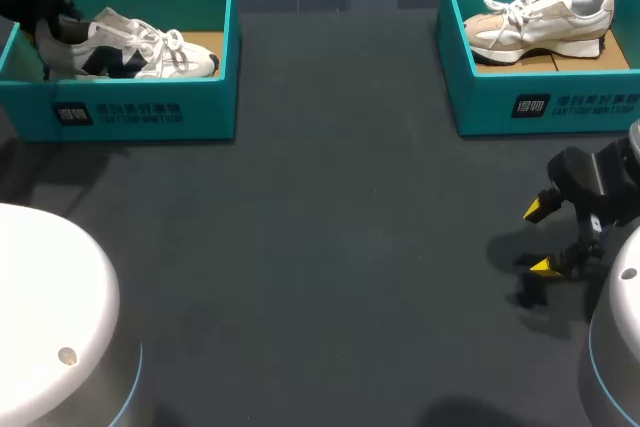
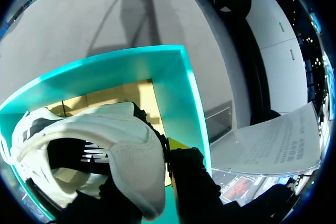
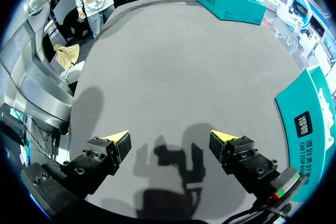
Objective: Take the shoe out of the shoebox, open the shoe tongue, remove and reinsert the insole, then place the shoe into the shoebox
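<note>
One shoe (image 2: 131, 156), heel pinched tight in left end effector (image 2: 147, 174), inside teal shoebox (image 2: 185, 93).

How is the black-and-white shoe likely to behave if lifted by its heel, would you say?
The black-and-white shoe will probably feel light for its size, given its thick foam-like sole. Its padded heel collar looks soft, so it may buckle and let the toe droop. The loose laces could snag on the teal box wall.
</note>
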You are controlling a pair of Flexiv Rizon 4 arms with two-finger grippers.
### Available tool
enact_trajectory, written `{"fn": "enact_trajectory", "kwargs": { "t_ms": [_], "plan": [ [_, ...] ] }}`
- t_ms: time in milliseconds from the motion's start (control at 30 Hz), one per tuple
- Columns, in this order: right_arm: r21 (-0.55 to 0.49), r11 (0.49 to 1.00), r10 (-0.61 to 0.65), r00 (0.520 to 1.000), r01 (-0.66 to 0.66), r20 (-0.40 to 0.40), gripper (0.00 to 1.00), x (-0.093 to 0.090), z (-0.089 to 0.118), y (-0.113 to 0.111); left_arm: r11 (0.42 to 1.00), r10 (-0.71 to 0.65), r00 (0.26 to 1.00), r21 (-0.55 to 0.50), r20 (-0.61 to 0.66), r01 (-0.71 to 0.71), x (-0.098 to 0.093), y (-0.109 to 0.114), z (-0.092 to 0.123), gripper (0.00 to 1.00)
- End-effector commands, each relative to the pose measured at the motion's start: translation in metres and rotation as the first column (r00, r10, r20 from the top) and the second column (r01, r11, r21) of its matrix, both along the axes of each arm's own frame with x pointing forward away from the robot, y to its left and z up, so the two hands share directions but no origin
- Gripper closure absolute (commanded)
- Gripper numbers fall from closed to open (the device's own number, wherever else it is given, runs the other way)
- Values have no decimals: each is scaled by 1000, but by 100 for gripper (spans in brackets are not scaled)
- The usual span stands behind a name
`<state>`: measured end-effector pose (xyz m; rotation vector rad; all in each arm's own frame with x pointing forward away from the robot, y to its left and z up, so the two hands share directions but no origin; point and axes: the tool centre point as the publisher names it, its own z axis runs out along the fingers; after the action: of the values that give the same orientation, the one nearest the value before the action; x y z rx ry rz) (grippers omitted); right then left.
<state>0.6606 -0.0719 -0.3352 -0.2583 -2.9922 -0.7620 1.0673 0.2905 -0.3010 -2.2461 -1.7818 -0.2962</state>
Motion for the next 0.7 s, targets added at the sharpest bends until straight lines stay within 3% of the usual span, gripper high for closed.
{"fn": "enact_trajectory", "kwargs": {
  "t_ms": [33,700],
  "plan": [
    [-2,1000,-1,1000,1,2,0,-2,1,0,1000,4,1000,4,-9,-4,3,-1,-5,100],
    [-2,1000,-1,1000,1,2,0,-2,1,0,1000,6,999,17,-36,-5,1,0,-39,100]
  ]
}}
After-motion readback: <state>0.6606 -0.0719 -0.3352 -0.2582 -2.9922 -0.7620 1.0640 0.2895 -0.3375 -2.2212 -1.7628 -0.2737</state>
